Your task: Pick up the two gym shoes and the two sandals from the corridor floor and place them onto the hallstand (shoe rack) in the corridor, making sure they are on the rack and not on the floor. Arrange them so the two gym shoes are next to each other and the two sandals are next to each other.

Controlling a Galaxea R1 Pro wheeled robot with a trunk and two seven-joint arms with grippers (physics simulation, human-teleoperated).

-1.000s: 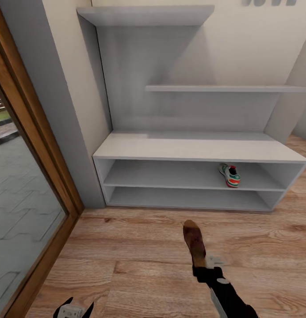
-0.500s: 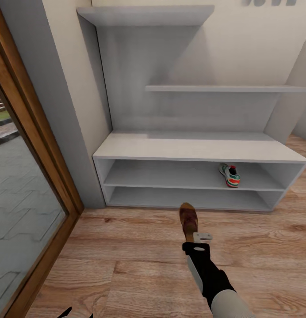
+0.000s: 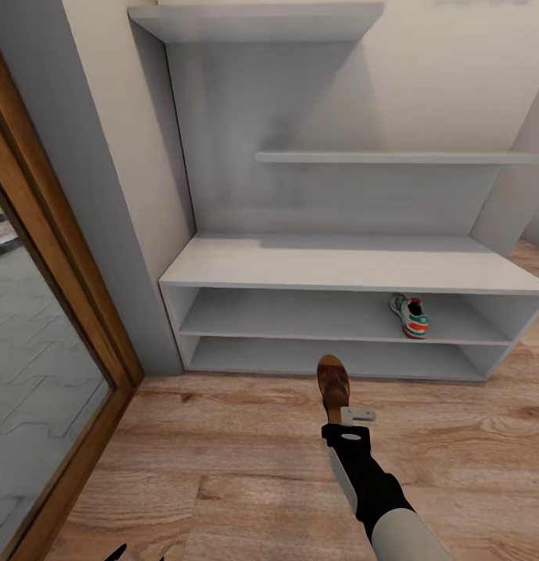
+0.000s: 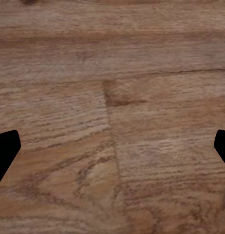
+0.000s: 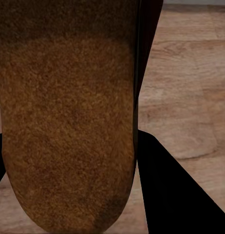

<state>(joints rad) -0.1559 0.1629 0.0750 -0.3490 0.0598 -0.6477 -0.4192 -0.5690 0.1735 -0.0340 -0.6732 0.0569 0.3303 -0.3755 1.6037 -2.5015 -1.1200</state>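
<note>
- The right gripper point(image 3: 341, 405) still holds a sandal point(image 3: 333, 383), its fingers closed on the heel end; the toe now points nearer to the hallstand point(image 3: 347, 269) than before.
- The view has shifted a little.
- One gym shoe point(image 3: 410, 315) lies unmoved on the upper low shelf.
- The left gripper point(image 4: 112, 151) hangs spread wide over the corridor floor point(image 4: 112, 97).

The head view looks forward and down from standing height at the hallstand point(image 3: 339, 265), which stands at twelve o'clock, with corridor floor point(image 3: 223, 444) in front. The left wrist view faces straight down, very close to bare floor planks point(image 4: 112, 97). The right wrist view sits right against a sandal point(image 5: 68, 122), floor beyond. All three views share the floor.
</note>
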